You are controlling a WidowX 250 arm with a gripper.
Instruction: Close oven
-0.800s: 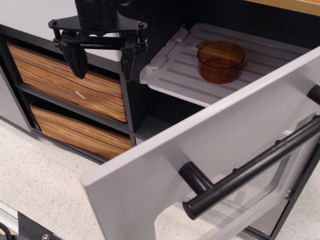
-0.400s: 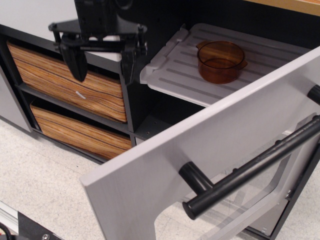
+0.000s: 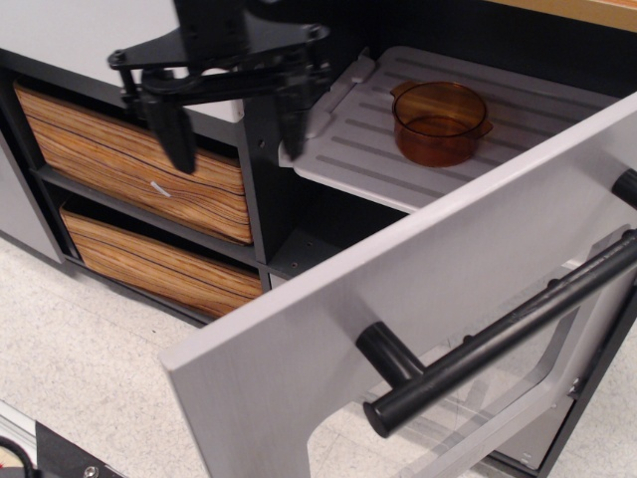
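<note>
Pale speckled floor [image 3: 90, 368], black oven [image 3: 328, 229] cabinet apparently standing directly on it

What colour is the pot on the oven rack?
Translucent amber-brown pot, clearest in the observation.image view.

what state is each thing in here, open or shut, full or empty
oven door: hanging open, swung out toward the camera
oven rack: inside the oven, carrying the pot
amber pot: upright on the rack, empty
upper wood-grain drawer: shut
lower wood-grain drawer: shut
gripper: jaws open, holding nothing, in front of the cabinet, not touching the door
</note>
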